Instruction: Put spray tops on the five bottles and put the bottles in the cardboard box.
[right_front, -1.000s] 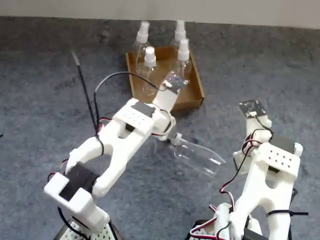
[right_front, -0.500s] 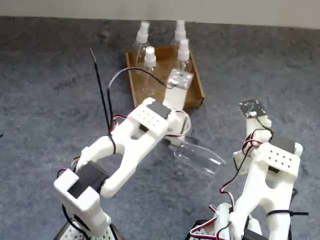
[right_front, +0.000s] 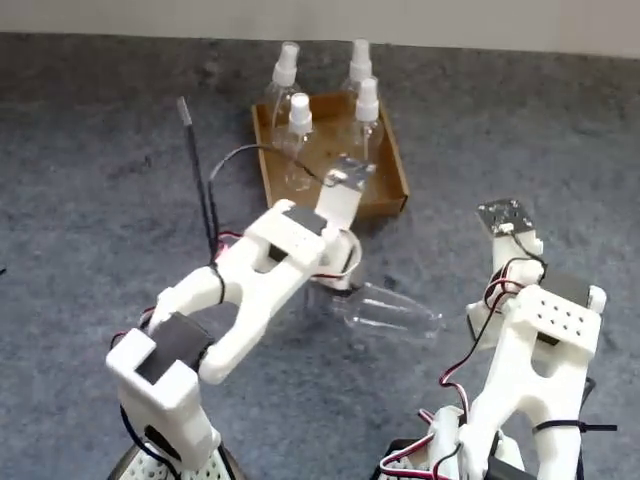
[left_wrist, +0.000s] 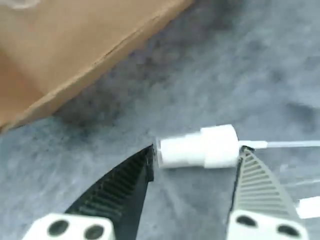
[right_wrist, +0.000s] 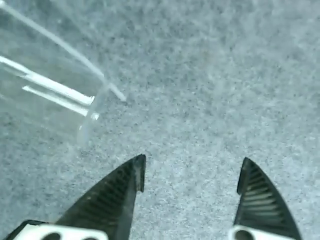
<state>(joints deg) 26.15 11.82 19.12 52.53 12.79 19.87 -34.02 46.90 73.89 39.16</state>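
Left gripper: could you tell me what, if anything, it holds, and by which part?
The left gripper holds the lying bottle by its white spray top, a finger at each end.

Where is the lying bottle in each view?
High view: bottle mid-picture, between the arms, before the box.
Left wrist view: faint, just past the spray top at the left hand.
Right wrist view: its clear end, ahead of the right hand.
Shared landmark: grey carpet under it.

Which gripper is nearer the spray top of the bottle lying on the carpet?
Left. The left gripper has the spray top between its fingertips; the right gripper hangs open by the base of the bottle.
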